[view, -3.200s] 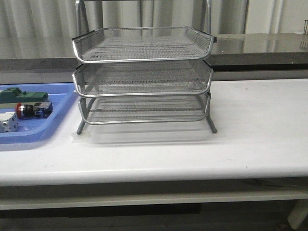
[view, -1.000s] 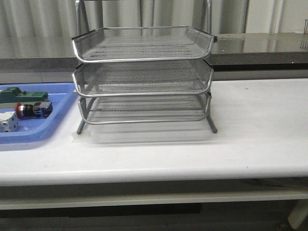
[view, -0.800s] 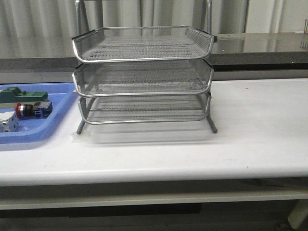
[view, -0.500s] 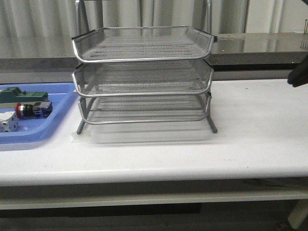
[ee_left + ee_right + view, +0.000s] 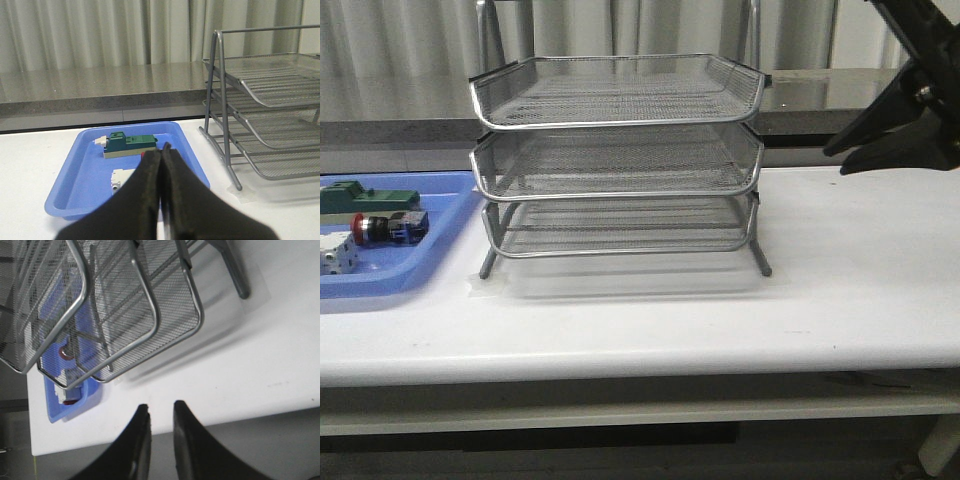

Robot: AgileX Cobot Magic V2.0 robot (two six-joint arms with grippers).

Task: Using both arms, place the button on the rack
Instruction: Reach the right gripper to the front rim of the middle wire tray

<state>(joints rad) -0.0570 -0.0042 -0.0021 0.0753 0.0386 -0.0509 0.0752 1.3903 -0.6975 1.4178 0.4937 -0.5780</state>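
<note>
Since half a second earlier, the right arm had swung much further into the front view: then only a dark sliver showed at the right edge, and now the right gripper (image 5: 844, 160) hung above the far right part of the table (image 5: 840, 290), to the right of the rack (image 5: 617, 160) and apart from it. Nothing else had shifted; the rack, the blue tray (image 5: 410, 270) and its contents lay as before.

Its two black fingers (image 5: 140, 440) stood a little apart, with a narrow gap between the tips and nothing held between them. From its wrist camera the rack's mesh trays (image 5: 125, 305) were seen from above and at a tilt.

The left gripper (image 5: 162, 150) did not appear in the front view. In its own wrist view the fingers (image 5: 147, 185) were pressed together, tip against tip, empty, and pointed toward the blue tray.

The button (image 5: 388, 228) lay on its side in the blue tray at the left of the table, red cap to the left and blue block to the right. It sat just nearer than the green block (image 5: 368, 198) and just beyond the white cube (image 5: 338, 255). All three tiers of the rack held nothing.
</note>
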